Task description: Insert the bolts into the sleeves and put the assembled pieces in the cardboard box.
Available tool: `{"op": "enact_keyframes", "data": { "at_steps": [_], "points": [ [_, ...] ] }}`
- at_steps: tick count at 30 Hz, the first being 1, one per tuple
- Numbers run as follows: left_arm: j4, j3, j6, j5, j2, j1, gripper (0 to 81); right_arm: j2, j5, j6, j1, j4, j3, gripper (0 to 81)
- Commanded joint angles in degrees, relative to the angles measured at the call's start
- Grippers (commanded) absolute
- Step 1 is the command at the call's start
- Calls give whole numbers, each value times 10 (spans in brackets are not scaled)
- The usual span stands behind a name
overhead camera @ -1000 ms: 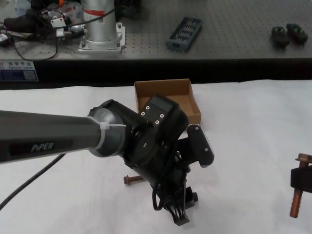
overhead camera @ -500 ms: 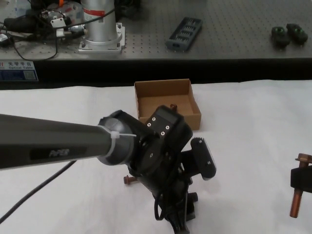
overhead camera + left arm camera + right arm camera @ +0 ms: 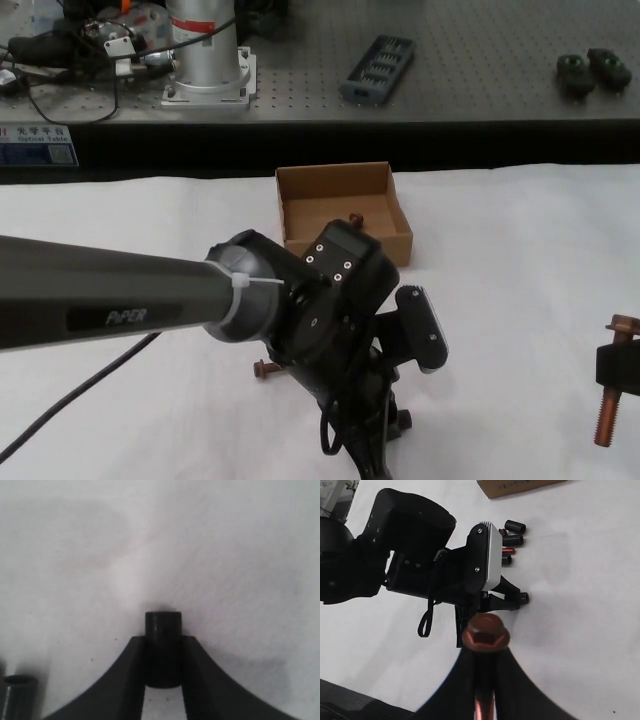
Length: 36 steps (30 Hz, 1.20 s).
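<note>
- My left arm has dropped lower, away from the cardboard box [image 3: 345, 178].
- My left gripper [image 3: 163, 670] clamps a black sleeve [image 3: 163, 640], its end protruding.
- My right gripper [image 3: 485, 690] pinches a copper bolt [image 3: 485, 632] by the shank.
- Risk: a tilted sleeve would likely jam the bolt at its mouth.
- Loose sleeves [image 3: 513, 534] lie beyond my left gripper, short of the box.

On the desk [image 3: 520, 260], the cardboard box [image 3: 400, 245] sits centre-back, the left hand [image 3: 163, 642] grips a sleeve [image 3: 163, 627] before it, a loose bolt [image 3: 266, 369] lies just left, and the right hand [image 3: 618, 368] grips an upright bolt [image 3: 607, 415] far right.
</note>
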Motion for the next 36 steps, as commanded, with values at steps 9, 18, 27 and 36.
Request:
{"op": "enact_keyframes", "data": {
  "at_steps": [9, 18, 27, 36],
  "points": [
    [9, -24, -186, -38, -32, -2, 6, -5, -3, -4, 1, -12, -3, 19],
    [10, -3, -340, 42, -152, 9, 6, 18, 0, -4, 1, -98, -3, 19],
    [-23, 80, -368, 42, -291, 10, 6, 97, -7, 9, 1, -223, -3, 19],
    [-95, 173, -436, 80, -408, 22, 6, 165, -36, 61, 1, -348, -3, 19]
  ]
}}
